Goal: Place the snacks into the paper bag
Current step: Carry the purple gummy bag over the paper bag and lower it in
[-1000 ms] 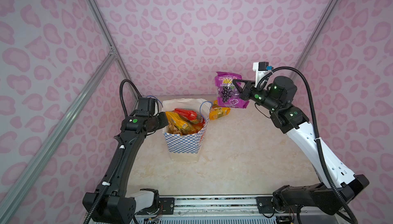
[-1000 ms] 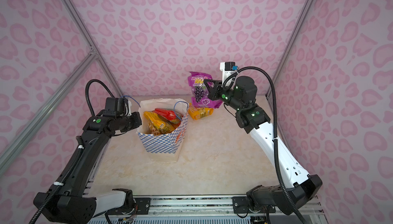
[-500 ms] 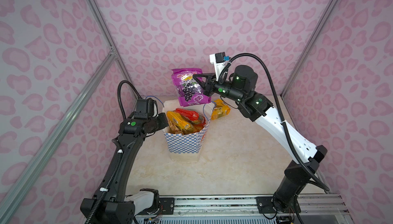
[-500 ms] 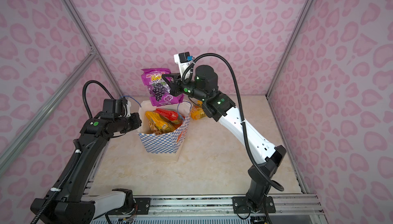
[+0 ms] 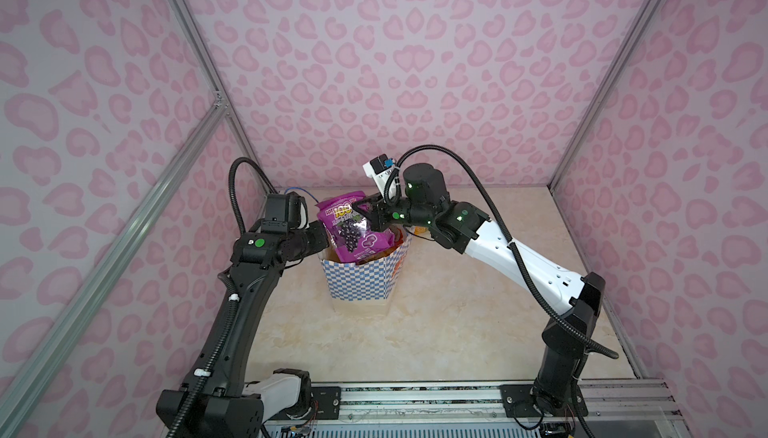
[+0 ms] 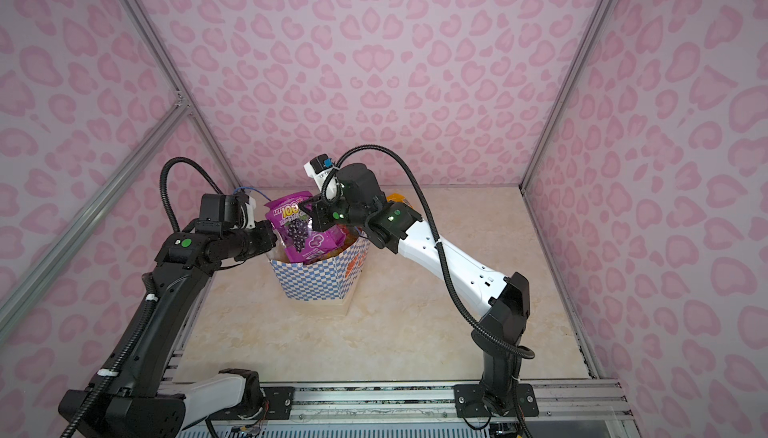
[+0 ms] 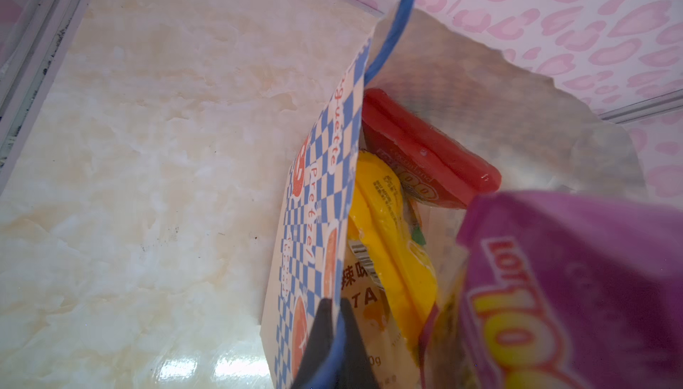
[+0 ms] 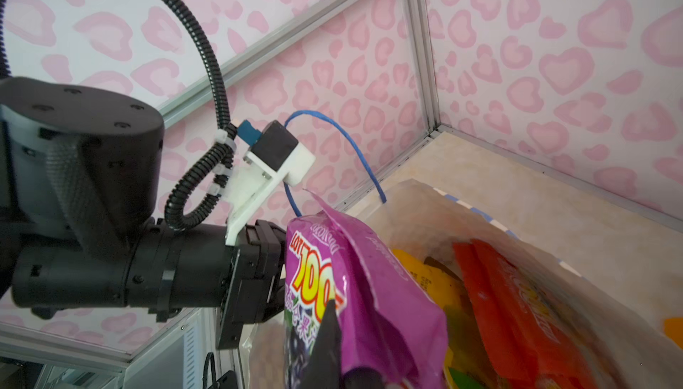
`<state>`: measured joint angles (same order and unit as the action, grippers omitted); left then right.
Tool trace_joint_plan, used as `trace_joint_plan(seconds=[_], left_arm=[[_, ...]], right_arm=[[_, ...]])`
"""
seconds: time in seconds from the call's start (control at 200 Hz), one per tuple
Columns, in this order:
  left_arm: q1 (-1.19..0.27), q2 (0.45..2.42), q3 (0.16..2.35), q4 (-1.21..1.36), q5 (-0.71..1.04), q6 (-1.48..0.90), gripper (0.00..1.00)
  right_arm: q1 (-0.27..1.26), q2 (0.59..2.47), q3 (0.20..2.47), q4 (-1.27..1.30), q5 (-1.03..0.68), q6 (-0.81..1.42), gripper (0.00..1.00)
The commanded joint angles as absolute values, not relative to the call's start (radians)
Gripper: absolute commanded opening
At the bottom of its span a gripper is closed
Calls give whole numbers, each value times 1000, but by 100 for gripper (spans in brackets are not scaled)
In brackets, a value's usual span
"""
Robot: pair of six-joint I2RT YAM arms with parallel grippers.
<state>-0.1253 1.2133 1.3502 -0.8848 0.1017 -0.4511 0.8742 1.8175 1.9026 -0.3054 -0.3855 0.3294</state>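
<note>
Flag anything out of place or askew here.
One orange packet sits outside the paper bag, behind it and mostly hidden by the right arm. The purple packet hangs tilted from the right gripper at the bag mouth, not fully inside.

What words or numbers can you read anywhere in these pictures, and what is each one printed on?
"LOT 100": purple packet, large yellow-and-red lettering.
"Pretzel": paper bag, on its checkered band.
"guette": same band, the start of the word cut off at the rim.
"TA" and "0g": tan packet, both only partly showing.
Red packet and yellow packet: print too small or blurred to read.
</note>
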Motion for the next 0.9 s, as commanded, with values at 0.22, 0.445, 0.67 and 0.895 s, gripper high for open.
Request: trace_joint_plan(seconds=[0.22, 0.445, 0.67, 0.895], left_arm=[[-124, 1218, 1351, -804, 105, -447, 5], [-124, 1218, 1351, -801, 110, -448, 5], [-124, 1223, 1351, -804, 106, -445, 5], [-124, 1232, 1351, -799, 101, -445, 5]], right_arm=[[869, 1811, 1745, -277, -359, 321, 0], [865, 1882, 1720, -269, -421, 299, 0], [880, 1966, 1732, -305, -490, 275, 0], [905, 1929, 1756, -413, -407, 248, 0]])
